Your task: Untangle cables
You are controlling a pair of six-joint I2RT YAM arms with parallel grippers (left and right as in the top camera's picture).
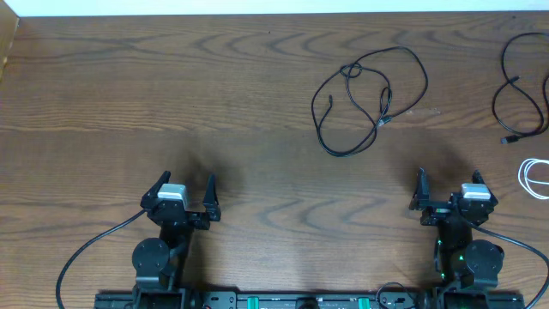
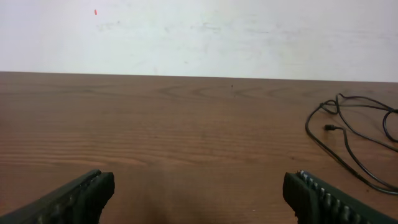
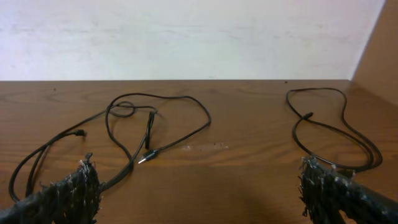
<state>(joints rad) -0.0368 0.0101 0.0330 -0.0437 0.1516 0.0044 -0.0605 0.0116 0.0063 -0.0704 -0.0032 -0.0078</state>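
**Both jaws released, three cables lying ahead on the tabletop**

The left jaws stand wide apart and hold nothing. In the left wrist view, bare wood shows between the two ribbed fingers (image 2: 81,198). The right jaws are likewise spread and empty, with their fingers (image 3: 69,194) framing open tabletop (image 1: 171,86).

Seen from overhead, both arms sit at the near edge. All the cables lie farther out, on the right half, and none touches either pair of jaws.

- **Middle black cable** (image 1: 385,103): it lies in loose loops that cross over themselves. It is ahead of the right jaws and to their left, and well apart from the left jaws.
- **Second black cable** (image 1: 515,80): it lies ahead and to the right of the right jaws, near the frame's right edge, and is well apart from the first.
- **White cable** (image 1: 523,178): it lies just beside the right jaws on their right. The frame edge cuts it off, and it appears in the overhead view only.

The right wrist view shows both black cables. The middle one (image 3: 148,138) spreads across the left and centre, with its nearest strands passing behind the left finger. The second (image 3: 307,116) is on the right, and its near end runs behind the right finger.

The left wrist view catches only part of the middle black cable (image 2: 308,130), at its right margin. A pale wall (image 2: 199,31) rises beyond the tabletop's far edge.
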